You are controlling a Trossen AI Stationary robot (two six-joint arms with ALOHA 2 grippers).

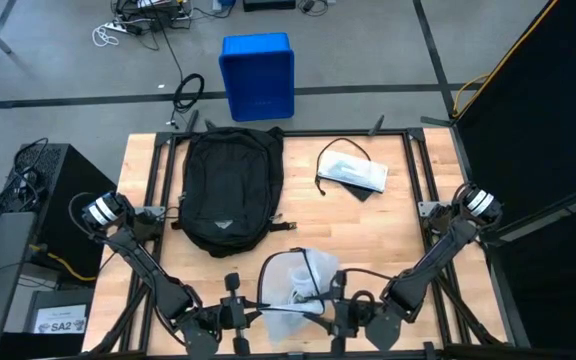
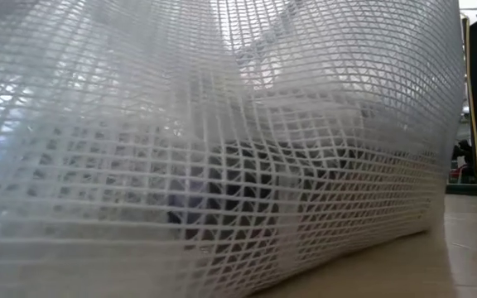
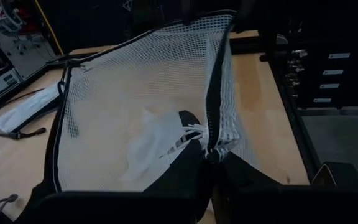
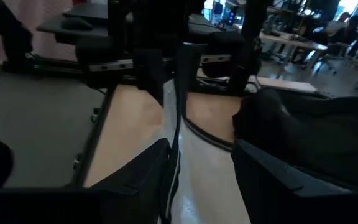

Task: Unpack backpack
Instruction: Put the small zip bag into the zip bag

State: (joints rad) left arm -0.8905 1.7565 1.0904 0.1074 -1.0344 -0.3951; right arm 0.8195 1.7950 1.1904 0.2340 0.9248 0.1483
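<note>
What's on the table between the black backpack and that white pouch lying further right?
Nothing: in the high view, bare wood separates the backpack from the white pouch.

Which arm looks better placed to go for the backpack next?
Probably the left: the backpack lies on its side of the table, though the left gripper now holds the mesh pouch.

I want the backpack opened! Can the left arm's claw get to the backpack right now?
Probably not yet. The left claw is shut on the mesh pouch's black edge at the table's near side. The backpack lies just beyond with bare wood between, so it must let go first.
</note>
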